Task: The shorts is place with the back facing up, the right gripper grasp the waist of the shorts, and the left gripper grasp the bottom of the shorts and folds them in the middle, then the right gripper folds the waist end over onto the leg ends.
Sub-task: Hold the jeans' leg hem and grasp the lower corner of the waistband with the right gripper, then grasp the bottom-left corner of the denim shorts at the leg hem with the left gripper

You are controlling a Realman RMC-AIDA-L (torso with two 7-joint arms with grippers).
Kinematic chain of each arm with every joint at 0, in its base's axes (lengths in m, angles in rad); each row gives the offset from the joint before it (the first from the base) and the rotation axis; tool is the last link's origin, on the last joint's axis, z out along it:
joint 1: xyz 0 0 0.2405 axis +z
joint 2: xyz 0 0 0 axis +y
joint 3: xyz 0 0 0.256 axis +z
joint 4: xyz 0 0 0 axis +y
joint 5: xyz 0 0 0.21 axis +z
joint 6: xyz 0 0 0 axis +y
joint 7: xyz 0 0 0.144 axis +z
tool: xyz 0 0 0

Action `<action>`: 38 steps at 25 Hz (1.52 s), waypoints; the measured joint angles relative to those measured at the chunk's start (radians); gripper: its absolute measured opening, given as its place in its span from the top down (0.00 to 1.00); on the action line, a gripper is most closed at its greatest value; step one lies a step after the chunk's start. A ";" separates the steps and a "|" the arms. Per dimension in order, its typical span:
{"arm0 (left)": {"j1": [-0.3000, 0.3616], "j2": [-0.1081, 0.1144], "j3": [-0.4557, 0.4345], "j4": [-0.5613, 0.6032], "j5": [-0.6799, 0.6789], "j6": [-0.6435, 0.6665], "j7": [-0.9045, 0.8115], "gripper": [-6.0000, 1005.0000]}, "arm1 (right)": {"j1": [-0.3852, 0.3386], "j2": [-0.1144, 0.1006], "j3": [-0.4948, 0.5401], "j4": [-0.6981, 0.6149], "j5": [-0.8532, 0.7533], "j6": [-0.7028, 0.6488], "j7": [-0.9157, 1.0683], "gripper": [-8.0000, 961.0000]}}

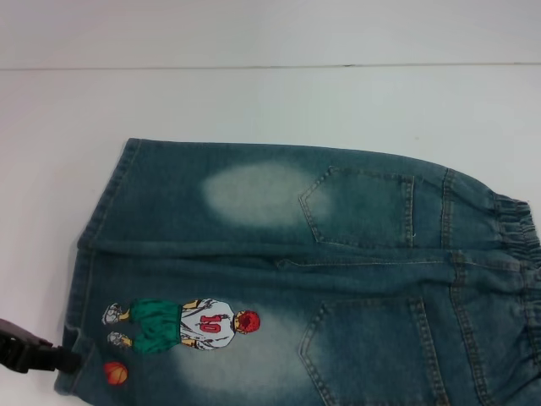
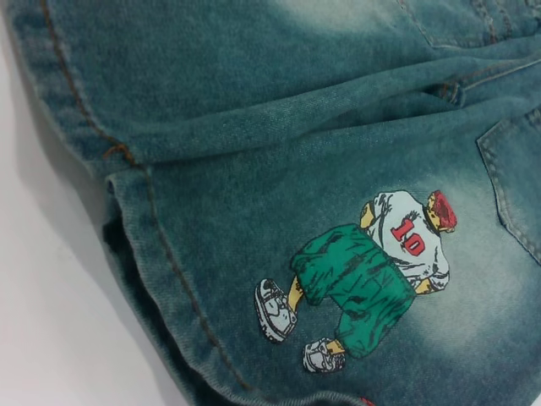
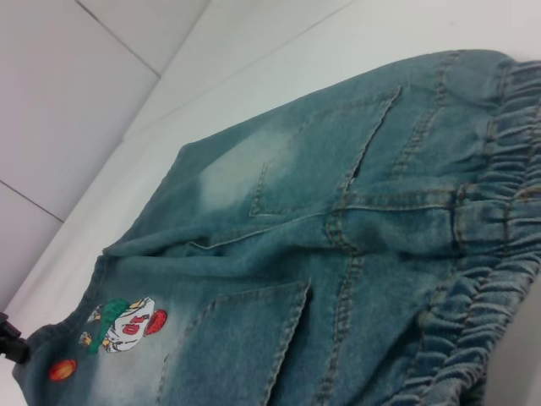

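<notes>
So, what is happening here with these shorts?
A robot is about to fold denim shorts that lie flat on a white table, back pockets up. The left gripper is at the hem of the nearer leg, beside the cartoon print. The right gripper is not visible; its camera looks over the waist. No fold is made yet.

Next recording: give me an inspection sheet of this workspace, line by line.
Surface: white table, bare around the garment.
Job's things: shorts lie flat, back up; waist toward the robot's right, leg hems toward its left; cartoon print on the near leg.
Clutter: nothing seen.
Grippers: left gripper at the near leg's hem; right gripper not in view.
Cables: nothing seen.
Surroundings: white surface goes on past a seam behind the shorts.
</notes>
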 joint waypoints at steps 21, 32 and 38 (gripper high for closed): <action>0.003 -0.007 -0.005 0.007 -0.002 -0.001 -0.005 0.95 | 0.011 -0.006 0.010 0.000 0.003 0.014 0.012 0.94; 0.006 0.010 -0.056 0.016 -0.036 -0.001 0.008 0.95 | 0.011 -0.006 0.073 0.000 0.009 0.016 0.004 0.94; 0.008 0.013 -0.066 0.036 -0.066 0.006 0.016 0.95 | 0.036 -0.002 0.075 0.000 0.010 0.014 0.003 0.94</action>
